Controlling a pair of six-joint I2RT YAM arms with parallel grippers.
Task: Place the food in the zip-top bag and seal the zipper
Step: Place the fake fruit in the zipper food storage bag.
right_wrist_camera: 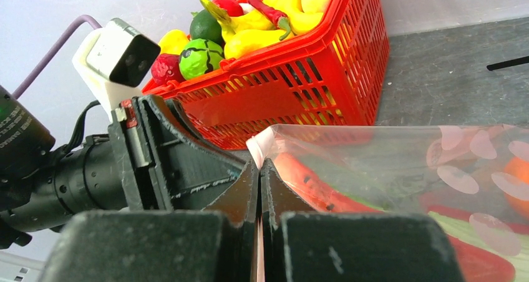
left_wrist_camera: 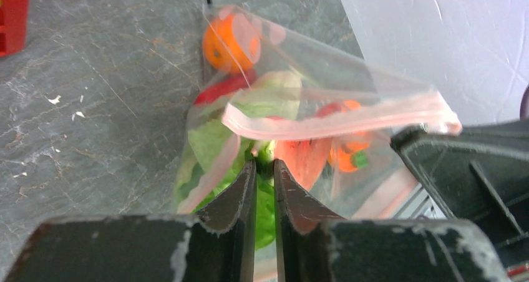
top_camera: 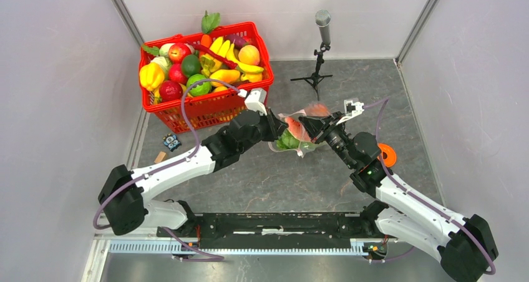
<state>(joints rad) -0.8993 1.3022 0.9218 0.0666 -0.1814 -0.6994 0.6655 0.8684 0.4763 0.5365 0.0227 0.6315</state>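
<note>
Right jaws: clenched flat, tips of your right gripper (right_wrist_camera: 260, 166) pinching the top corner of the zip-top bag (right_wrist_camera: 399, 151). A sliver of pink film shows in the seam between the fingers.

Left jaws: your left gripper (left_wrist_camera: 265, 170) is drawn nearly together, with only a thin slit left. Its tips are at the bag's open mouth, between the two sides of the zipper (left_wrist_camera: 337, 121). Green shows through the slit. You cannot tell from either wrist view whether film is caught there.

Bag: mid-table (top_camera: 281, 182), between the two grippers and near the front right corner of the red basket (top_camera: 206, 104). The zipper strip runs from above the left fingers off to the right, ending at the right gripper's black body. The strip sags and curls at its left end, and it is not sealed.

Contents, seen through the film:
- orange (left_wrist_camera: 229, 42) at the far end
- cabbage (left_wrist_camera: 209, 141) along the left wall
- watermelon slice (right_wrist_camera: 309, 185) close behind the right fingertips
- small orange-red piece with a green end (left_wrist_camera: 349, 154), too blurred to name

Around: the basket is heaped with toy produce. A microphone (top_camera: 322, 20) on a tripod stands at the back of the table.
</note>
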